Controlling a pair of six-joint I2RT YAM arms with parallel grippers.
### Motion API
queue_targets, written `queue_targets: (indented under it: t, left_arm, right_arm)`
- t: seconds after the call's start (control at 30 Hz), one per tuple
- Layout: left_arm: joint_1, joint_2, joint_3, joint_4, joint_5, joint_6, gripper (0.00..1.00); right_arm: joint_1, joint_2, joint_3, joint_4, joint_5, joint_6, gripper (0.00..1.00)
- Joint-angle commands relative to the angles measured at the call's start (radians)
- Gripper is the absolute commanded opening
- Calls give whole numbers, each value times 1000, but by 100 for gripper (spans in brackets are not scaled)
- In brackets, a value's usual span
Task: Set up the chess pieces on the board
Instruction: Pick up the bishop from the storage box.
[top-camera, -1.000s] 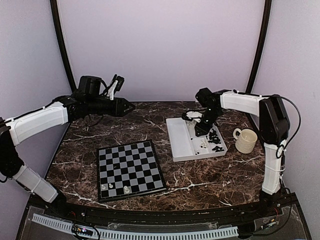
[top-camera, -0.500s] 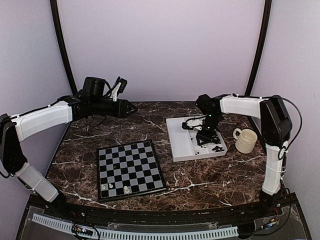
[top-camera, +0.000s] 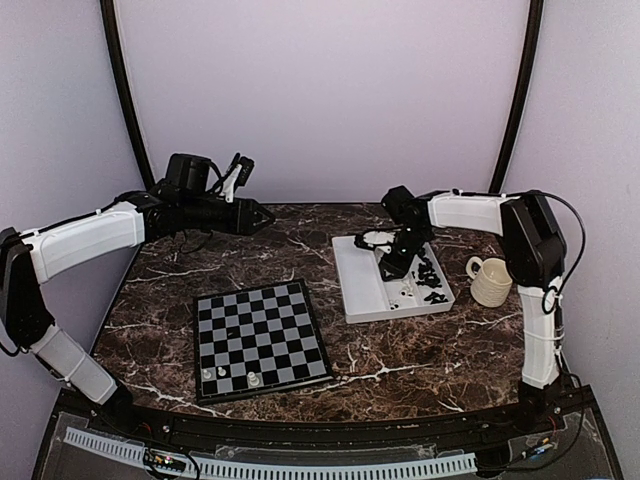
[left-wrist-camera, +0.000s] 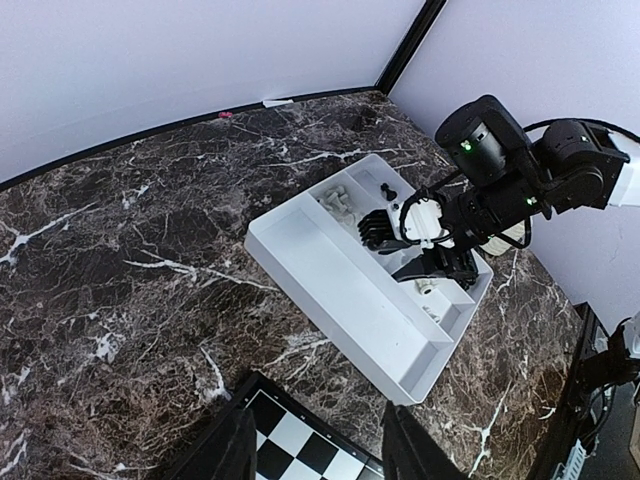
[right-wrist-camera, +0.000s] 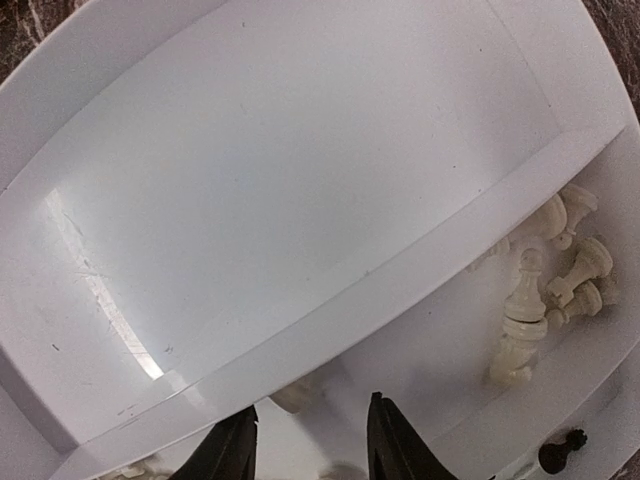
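The board (top-camera: 258, 338) lies at the front left with three white chess pieces (top-camera: 221, 371) near its front edge; its corner shows in the left wrist view (left-wrist-camera: 300, 448). The other chess pieces lie in the white tray (top-camera: 362, 283): black ones (top-camera: 432, 275) in the right compartment and white ones (right-wrist-camera: 528, 300) in the middle one. My right gripper (top-camera: 392, 267) is open and low in the middle compartment, by the divider (right-wrist-camera: 308, 455); a white piece (right-wrist-camera: 300, 393) lies just ahead of its fingers. My left gripper (top-camera: 262, 215) is open and empty, held high over the back left of the table (left-wrist-camera: 320, 462).
A cream ribbed mug (top-camera: 491, 281) stands right of the tray. The tray's left compartment (right-wrist-camera: 280, 180) holds nothing. The marble table (top-camera: 400, 350) lies between the board and the tray. The right arm (left-wrist-camera: 500, 170) reaches over the tray.
My right gripper has shifted within the tray's middle compartment, down then slightly left toward the divider. My left arm edged a little to the right early on, then stayed still.
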Motion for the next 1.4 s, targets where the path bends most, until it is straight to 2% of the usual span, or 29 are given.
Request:
queue_targets:
  t: [0.0, 0.5, 0.7, 0.9, 1.07, 1.37]
  left_arm:
    - [-1, -20, 3, 2, 0, -6, 45]
    - [-1, -12, -5, 13, 5, -14, 45]
    - [-1, -10, -6, 14, 10, -15, 45]
    - [-1, -14, -12, 14, 14, -22, 45]
    - [-1, -18, -22, 25, 16, -31, 45]
    - [-1, -15, -20, 34, 20, -45, 45]
  right_arm:
    - [3, 21, 32, 30, -2, 21, 38]
    - [-40, 60, 78, 50, 52, 81, 31]
    - [-43, 55, 74, 40, 14, 83, 31]
    - [-42, 70, 85, 32, -39, 136, 40]
    - [-42, 116, 119, 43, -34, 202, 42]
    - [-42, 190, 192, 16, 19, 272, 31]
